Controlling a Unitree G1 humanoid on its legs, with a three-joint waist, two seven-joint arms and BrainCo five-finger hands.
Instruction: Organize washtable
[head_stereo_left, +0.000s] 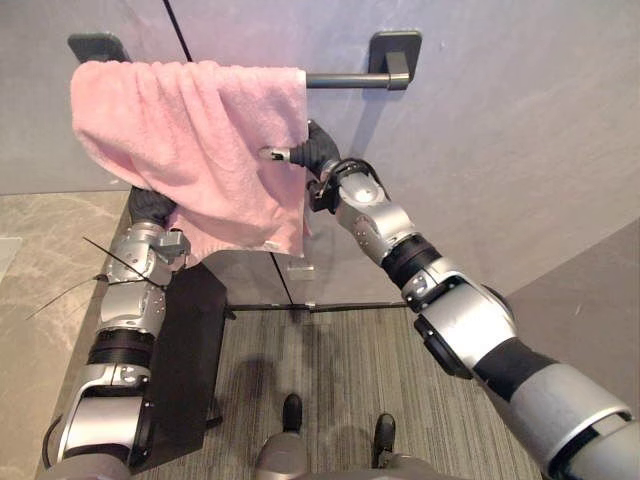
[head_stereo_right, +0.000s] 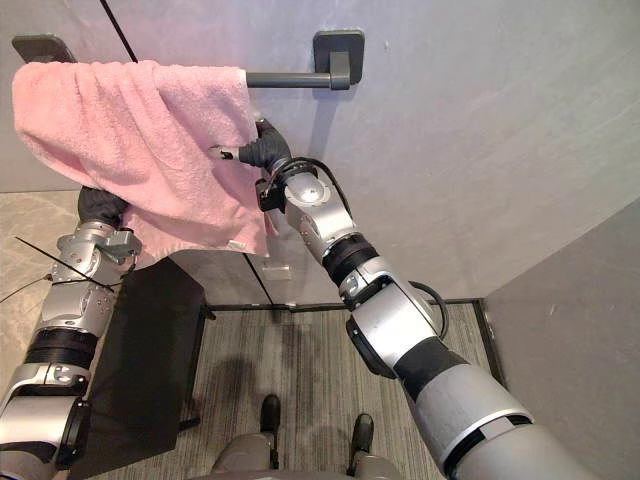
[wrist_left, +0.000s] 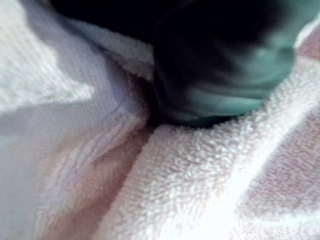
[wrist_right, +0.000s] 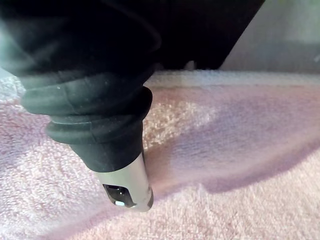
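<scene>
A pink towel (head_stereo_left: 180, 130) hangs over a dark bar (head_stereo_left: 345, 80) on the grey wall, bunched toward the bar's left end. My right hand (head_stereo_left: 305, 152) is at the towel's right edge, with its thumb (wrist_right: 125, 185) lying across the front of the cloth and its fingers behind it, closing on the edge. My left hand (head_stereo_left: 150, 207) reaches up under the towel's lower left part, where the cloth covers it. In the left wrist view the dark cover (wrist_left: 215, 65) is pressed into the terry cloth (wrist_left: 190, 180).
The bar ends in two dark wall mounts (head_stereo_left: 395, 50) (head_stereo_left: 97, 45). A black flat panel (head_stereo_left: 185, 360) stands at the lower left beside my left arm. A small clear bracket (head_stereo_left: 300, 268) sits below the towel. Striped grey flooring (head_stereo_left: 340, 360) lies beneath.
</scene>
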